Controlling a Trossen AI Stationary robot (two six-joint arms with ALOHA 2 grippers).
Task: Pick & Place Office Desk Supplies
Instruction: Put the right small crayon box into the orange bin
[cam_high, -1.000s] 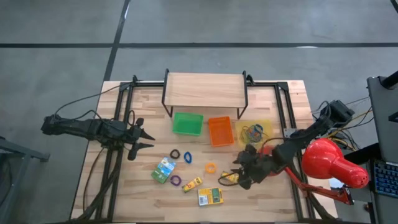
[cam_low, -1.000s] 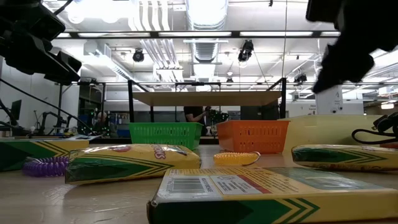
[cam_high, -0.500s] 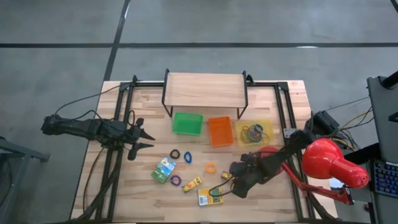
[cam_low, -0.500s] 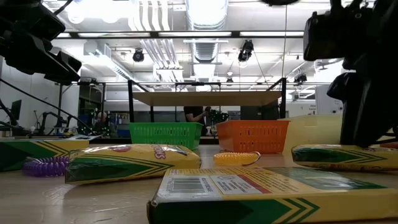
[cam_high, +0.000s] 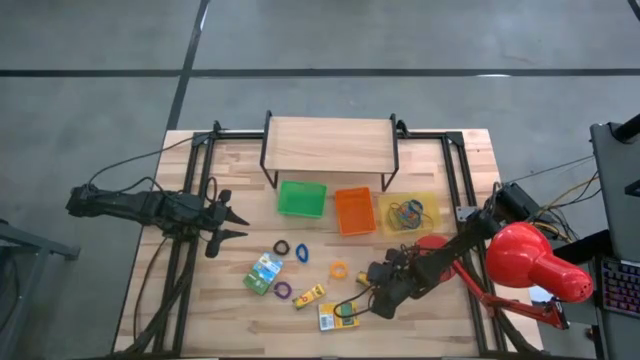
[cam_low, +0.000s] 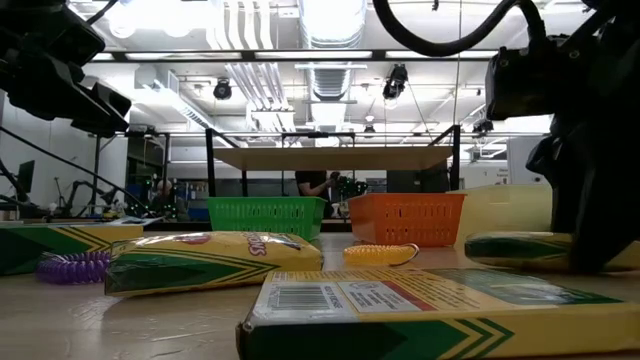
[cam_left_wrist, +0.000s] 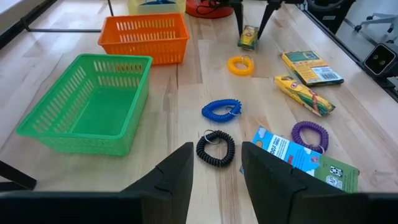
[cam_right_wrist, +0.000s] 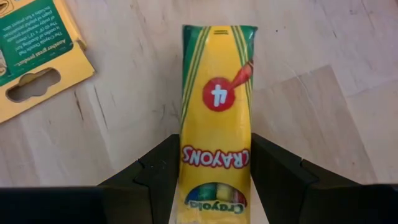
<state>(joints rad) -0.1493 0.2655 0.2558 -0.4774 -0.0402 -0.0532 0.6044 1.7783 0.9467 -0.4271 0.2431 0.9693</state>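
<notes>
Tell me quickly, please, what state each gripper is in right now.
Left gripper: open, empty, hovering above the table's left side.
Right gripper: fingers either side of the small crayon pack; grip cannot be told.

You have four yellow-and-green printed cardboard boxes (cam_high: 339, 316) on the table, four loose coiled rubber-band loops (cam_left_wrist: 217, 149), more tangled in the yellow tray, three plastic mesh trays (cam_high: 301, 198), one red desk lamp (cam_high: 535, 264), one wooden shelf (cam_high: 329, 146).

The high camera looks straight down on the whole table (cam_high: 440, 330). The low one looks level across it, close behind the boxes. Each wrist camera looks past its own pincer; both left and high views share the green tray (cam_left_wrist: 87, 106).
</notes>
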